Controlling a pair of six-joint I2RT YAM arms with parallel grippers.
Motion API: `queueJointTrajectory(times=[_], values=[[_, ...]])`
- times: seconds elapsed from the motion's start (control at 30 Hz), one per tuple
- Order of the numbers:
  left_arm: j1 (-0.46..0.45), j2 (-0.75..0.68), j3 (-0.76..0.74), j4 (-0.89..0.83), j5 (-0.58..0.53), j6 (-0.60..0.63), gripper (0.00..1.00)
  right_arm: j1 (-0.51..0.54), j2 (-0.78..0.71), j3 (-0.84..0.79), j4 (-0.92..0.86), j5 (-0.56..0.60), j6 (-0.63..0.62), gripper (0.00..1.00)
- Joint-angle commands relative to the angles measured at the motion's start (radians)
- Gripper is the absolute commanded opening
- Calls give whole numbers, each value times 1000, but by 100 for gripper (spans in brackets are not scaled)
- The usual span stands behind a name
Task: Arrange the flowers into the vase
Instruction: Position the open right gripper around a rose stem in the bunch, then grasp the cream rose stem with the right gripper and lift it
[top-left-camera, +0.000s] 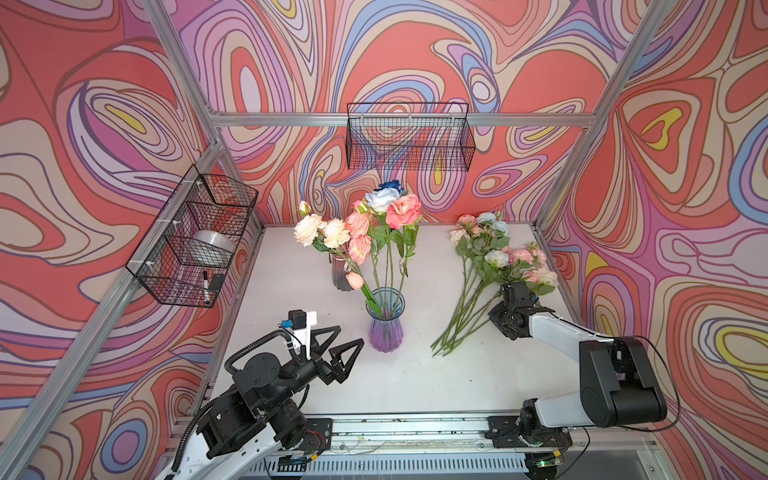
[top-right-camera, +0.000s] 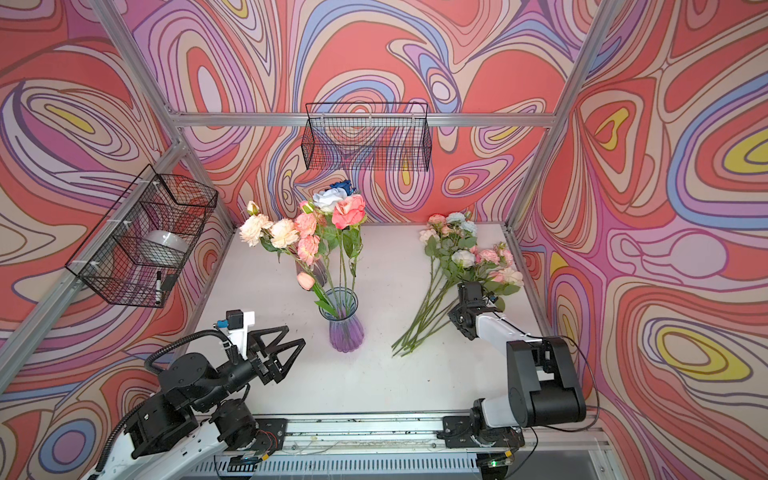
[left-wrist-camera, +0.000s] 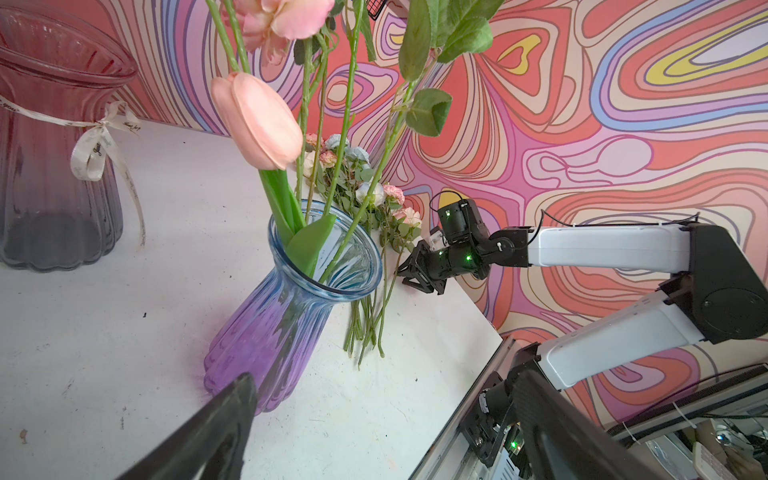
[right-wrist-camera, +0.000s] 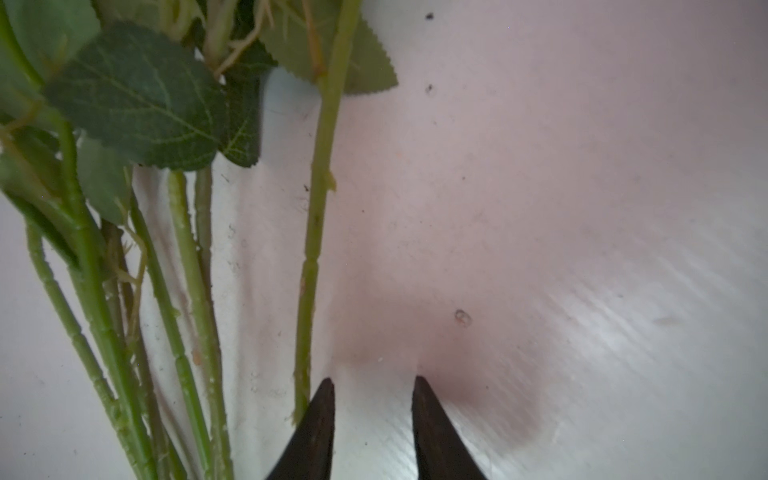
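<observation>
A blue-to-purple ribbed glass vase (top-left-camera: 385, 328) (top-right-camera: 345, 328) (left-wrist-camera: 291, 299) stands mid-table and holds several flowers: a pink rose (top-left-camera: 402, 210), cream blooms (top-left-camera: 309, 228) and a peach tulip (left-wrist-camera: 257, 120). A loose bunch of flowers (top-left-camera: 494, 259) (top-right-camera: 467, 259) lies at the right, with its stems (right-wrist-camera: 187, 291) fanned toward the front. My right gripper (right-wrist-camera: 374, 379) (left-wrist-camera: 409, 274) points down at the table beside those stems. Its jaws are slightly apart over bare table, and one stem (right-wrist-camera: 316, 232) lies just outside a finger. My left gripper (top-left-camera: 350, 335) (top-right-camera: 295, 334) hovers open and empty, left of the vase.
A dark red-grey vase (top-left-camera: 343, 276) (left-wrist-camera: 54, 145) with a ribbon stands behind the blue one. Wire baskets hang on the back wall (top-left-camera: 409, 137) and the left wall (top-left-camera: 195, 237); the left one holds a white bowl and a marker. A metal rail (top-left-camera: 407, 428) runs along the front edge.
</observation>
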Motion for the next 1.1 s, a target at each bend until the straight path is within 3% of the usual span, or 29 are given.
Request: queueJointTrajectory(times=[0.0, 0.2, 0.57, 0.67, 0.97, 1.07], values=[[4, 8, 4, 22, 7, -3, 99, -6, -98, 0, -44, -11, -23, 37], [4, 29, -16, 60, 18, -10, 99, -5, -215, -9, -64, -1, -40, 46], [5, 0, -7, 32, 3, -9, 98, -5, 35, 56, -7, -1, -14, 47], [4, -12, -7, 24, -2, -7, 99, -5, 61, 70, -14, 13, -14, 41], [4, -21, -12, 26, -1, -3, 99, -6, 15, 97, -111, 116, -73, 5], [5, -26, -11, 26, 0, -1, 99, -6, -22, 106, -148, 156, -99, 0]])
